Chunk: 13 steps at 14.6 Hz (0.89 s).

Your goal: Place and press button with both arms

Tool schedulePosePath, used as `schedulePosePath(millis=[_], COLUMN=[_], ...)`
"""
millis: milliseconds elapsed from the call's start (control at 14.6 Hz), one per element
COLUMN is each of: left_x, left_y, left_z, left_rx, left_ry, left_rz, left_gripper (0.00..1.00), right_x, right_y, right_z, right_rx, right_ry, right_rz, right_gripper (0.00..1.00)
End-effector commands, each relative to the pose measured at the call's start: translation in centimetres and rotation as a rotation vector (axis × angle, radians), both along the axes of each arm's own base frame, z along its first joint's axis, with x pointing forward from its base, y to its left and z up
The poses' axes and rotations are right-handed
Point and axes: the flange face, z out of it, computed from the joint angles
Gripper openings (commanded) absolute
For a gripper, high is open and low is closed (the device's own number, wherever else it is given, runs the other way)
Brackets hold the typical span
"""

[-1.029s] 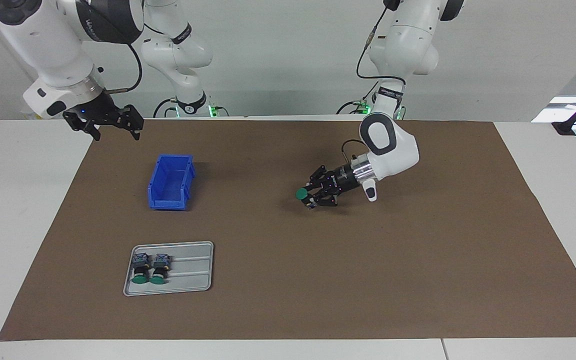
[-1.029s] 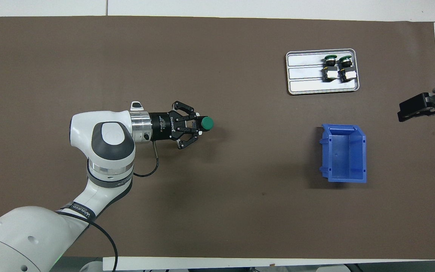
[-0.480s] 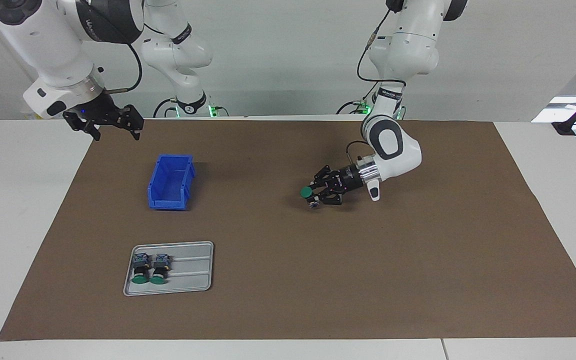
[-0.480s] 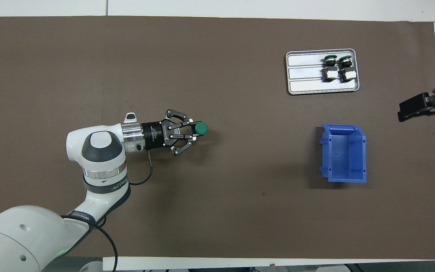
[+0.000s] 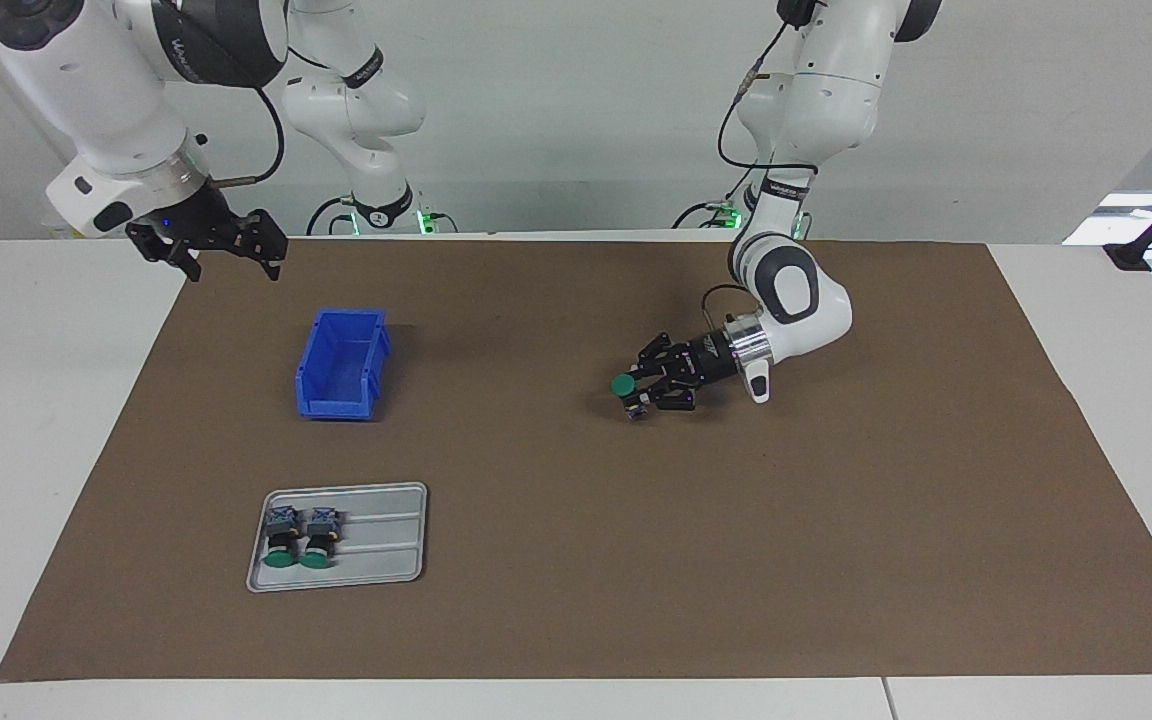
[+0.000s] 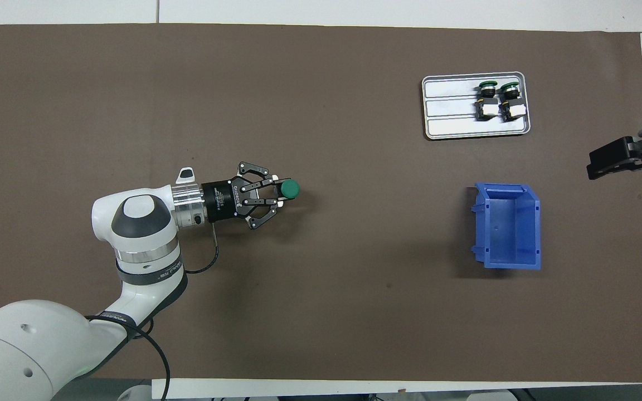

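Observation:
My left gripper (image 5: pixel 639 393) (image 6: pixel 281 195) reaches low over the middle of the brown mat, shut on a button (image 5: pixel 623 385) (image 6: pixel 289 189) with a round green cap. The button lies nearly level in its grip, cap out past the fingertips, a little above the mat. My right gripper (image 5: pixel 226 252) (image 6: pixel 597 165) waits in the air, open, over the mat's edge at the right arm's end of the table, with nothing in it.
A blue bin (image 5: pixel 341 364) (image 6: pixel 506 226) lies on the mat toward the right arm's end. A grey ridged tray (image 5: pixel 376 545) (image 6: pixel 449 108), farther from the robots than the bin, holds two more green-capped buttons (image 5: pixel 298 538) (image 6: pixel 498 100).
The left arm has drawn back toward its own end of the table, carrying the button a short way with it. The right arm has not moved.

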Motion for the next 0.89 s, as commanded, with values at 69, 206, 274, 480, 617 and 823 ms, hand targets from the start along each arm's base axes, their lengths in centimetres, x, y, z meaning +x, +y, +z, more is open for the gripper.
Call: schedulePosePath(millis=[69, 206, 274, 480, 617, 823], left_x=[-0.5, -0.8, -0.9, -0.9, -1.0, -0.7], left_y=[0.2, 0.2, 0.2, 0.2, 0.3, 0.8], left_z=[-0.6, -1.4, -1.6, -1.6, -1.7, -1.5], left_rx=[-0.017, 0.004, 0.005, 0.007, 0.01, 0.017], left_ry=[-0.022, -0.044, -0.042, -0.045, -0.044, -0.04], left_rz=[0.019, 0.009, 0.01, 0.008, 0.01, 0.026], left_gripper=[0.09, 0.09, 0.09, 0.12, 0.18, 0.5], right_x=[-0.8, -0.8, -0.8, -0.8, -0.8, -0.8], right_y=[-0.1, -0.1, -0.1, -0.1, -0.1, -0.1], right_z=[0.0, 0.0, 0.0, 0.0, 0.0, 0.0], right_rx=[0.026, 0.026, 0.026, 0.026, 0.026, 0.026], right_ry=[0.002, 0.002, 0.002, 0.002, 0.002, 0.002], right_rz=[0.011, 0.011, 0.011, 0.011, 0.011, 0.011], right_gripper=[1.0, 1.0, 1.0, 1.0, 1.0, 1.0])
